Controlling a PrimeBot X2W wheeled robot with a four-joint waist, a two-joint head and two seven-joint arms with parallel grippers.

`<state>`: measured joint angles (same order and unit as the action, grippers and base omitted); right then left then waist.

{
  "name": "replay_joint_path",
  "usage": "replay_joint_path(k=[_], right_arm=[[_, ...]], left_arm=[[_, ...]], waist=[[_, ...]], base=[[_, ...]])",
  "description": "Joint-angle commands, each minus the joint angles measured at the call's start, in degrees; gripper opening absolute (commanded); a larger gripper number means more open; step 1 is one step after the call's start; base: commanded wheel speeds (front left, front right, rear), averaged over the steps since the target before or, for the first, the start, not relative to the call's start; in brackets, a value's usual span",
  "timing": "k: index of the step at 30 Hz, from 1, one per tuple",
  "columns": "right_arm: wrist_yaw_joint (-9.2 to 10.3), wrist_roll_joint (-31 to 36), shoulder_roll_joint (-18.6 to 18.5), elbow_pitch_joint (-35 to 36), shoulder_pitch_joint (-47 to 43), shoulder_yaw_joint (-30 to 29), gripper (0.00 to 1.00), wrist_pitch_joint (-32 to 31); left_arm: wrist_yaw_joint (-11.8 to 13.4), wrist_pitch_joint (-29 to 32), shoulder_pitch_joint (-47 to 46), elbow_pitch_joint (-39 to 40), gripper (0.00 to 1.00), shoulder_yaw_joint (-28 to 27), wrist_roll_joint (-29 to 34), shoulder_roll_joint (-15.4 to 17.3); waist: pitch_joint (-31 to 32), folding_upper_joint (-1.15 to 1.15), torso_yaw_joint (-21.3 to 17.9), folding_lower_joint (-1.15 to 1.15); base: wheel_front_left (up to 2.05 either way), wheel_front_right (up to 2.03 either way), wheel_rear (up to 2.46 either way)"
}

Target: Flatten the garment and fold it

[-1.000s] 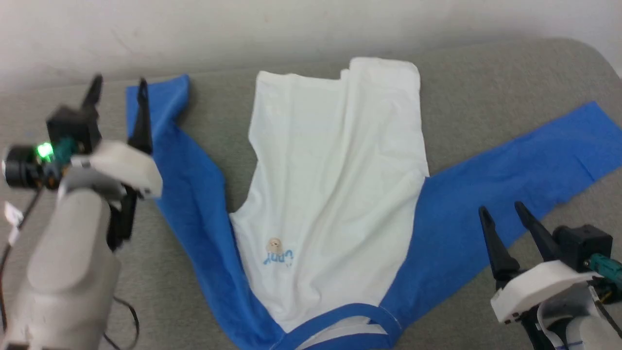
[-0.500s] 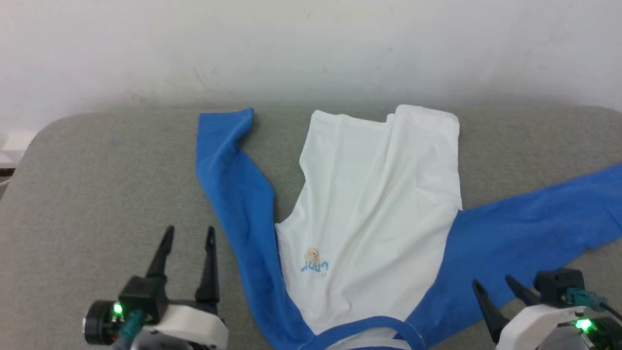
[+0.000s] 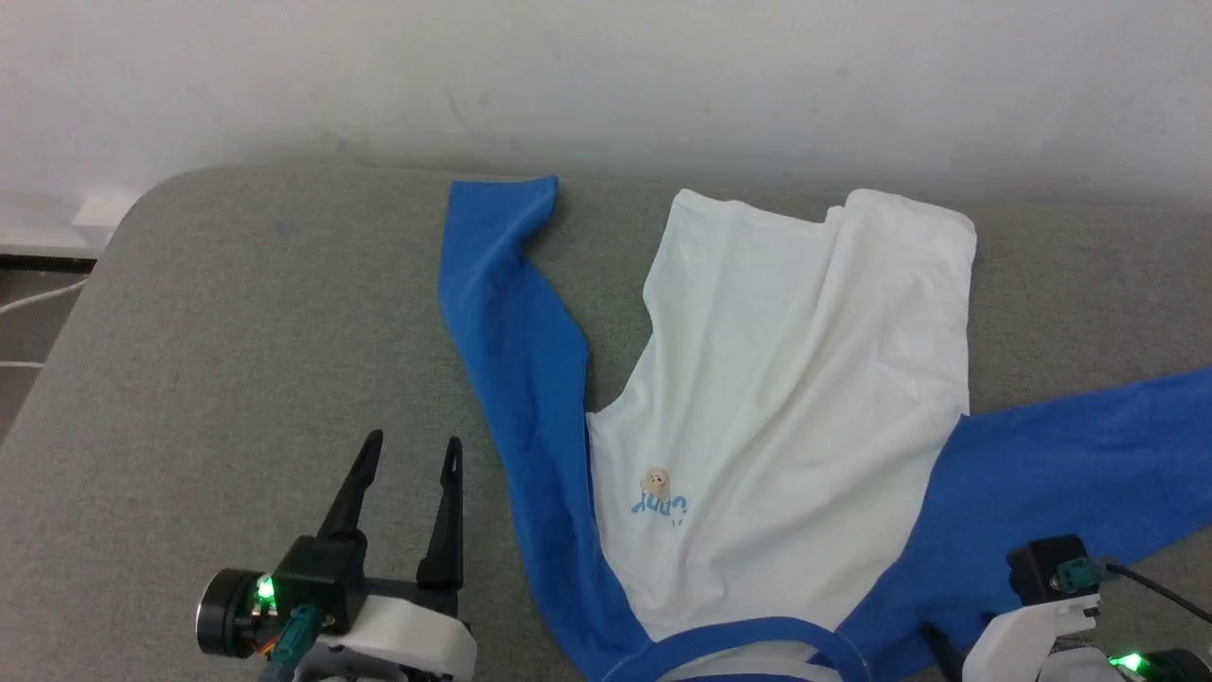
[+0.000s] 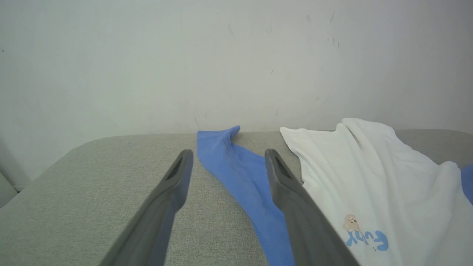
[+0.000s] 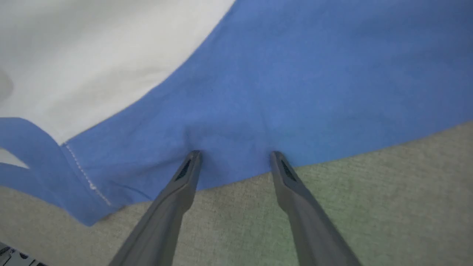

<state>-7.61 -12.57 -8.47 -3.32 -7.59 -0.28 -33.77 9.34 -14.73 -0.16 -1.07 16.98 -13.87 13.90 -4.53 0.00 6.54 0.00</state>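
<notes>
Head view had the shirt [image 3: 795,379] lying face up on the gray cushion [image 3: 237,332], collar [image 3: 748,637] at the bottom edge of the frame and hem up near the wall [image 3: 606,76], so the little chest print [image 3: 660,494] read upside down. One blue sleeve [image 3: 511,332] ran up the left side of the white body and kinked at the cuff, and the other sleeve [image 3: 1070,455] went out past the right edge of the frame. The left gripper [image 3: 415,440] sat at lower left over bare cushion, just beside that left sleeve but not touching it, fingers spread wide and empty. In the right wrist view the right gripper [image 5: 235,153] was also spread wide with nothing pinched, both tips right on the sleeve's near edge by the shoulder seam, and one tip looked like it was dimpling the cloth. The white part wasn't flat: long creases ran down it and a flap was doubled over at the upper right. So here's my worry: close the right fingers from there and you'd probably grab just the top layer or a thin bit of edge, and this soft stuff would slip out or drag the whole shirt across the cushion and bunch it. Folding before smoothing that flap would lock the creases in too.
</notes>
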Motion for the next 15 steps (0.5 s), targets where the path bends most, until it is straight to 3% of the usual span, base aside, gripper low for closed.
replay_joint_path(k=[1, 4, 5, 7, 15], right_arm=[[0.12, 2.16, -0.73, -1.87, 1.16, 0.29, 1.0, -0.22], [0.12, 2.61, -0.08, -4.33, 1.83, 0.17, 1.0, -0.18], [0.12, 2.91, -0.16, -5.09, 1.92, 0.36, 0.45, -0.43], [0.12, 3.88, -0.76, -6.21, 1.89, 0.59, 0.0, -0.59], [0.12, 5.57, -1.61, -5.67, 1.89, -4.81, 0.0, 0.48]], left_arm=[[-0.54, -0.27, -0.48, -0.17, 1.0, -0.24, 0.76, -0.78], [-0.95, -0.27, -0.49, -0.6, 1.0, -0.47, 1.19, -1.56], [-1.08, -0.27, -0.57, -0.66, 1.0, -0.57, 1.37, -1.76], [-1.29, -0.27, -0.68, -1.06, 1.0, -0.76, 1.72, -2.11], [-2.06, -0.27, -0.07, -3.17, 1.0, -1.89, 2.06, -2.54]], waist=[[-1.41, 0.0, 1.36, 0.0], [-2.13, 0.0, 1.77, 0.0], [-2.39, 0.0, 1.83, 0.0], [-2.65, 0.0, 1.86, 0.0], [-1.73, 0.0, -0.76, 0.0]], base=[[0.0, 0.0, 0.0], [0.0, 0.0, 0.0], [0.0, 0.0, 0.0], [0.0, 0.0, 0.0], [0.0, 0.0, 0.0]])
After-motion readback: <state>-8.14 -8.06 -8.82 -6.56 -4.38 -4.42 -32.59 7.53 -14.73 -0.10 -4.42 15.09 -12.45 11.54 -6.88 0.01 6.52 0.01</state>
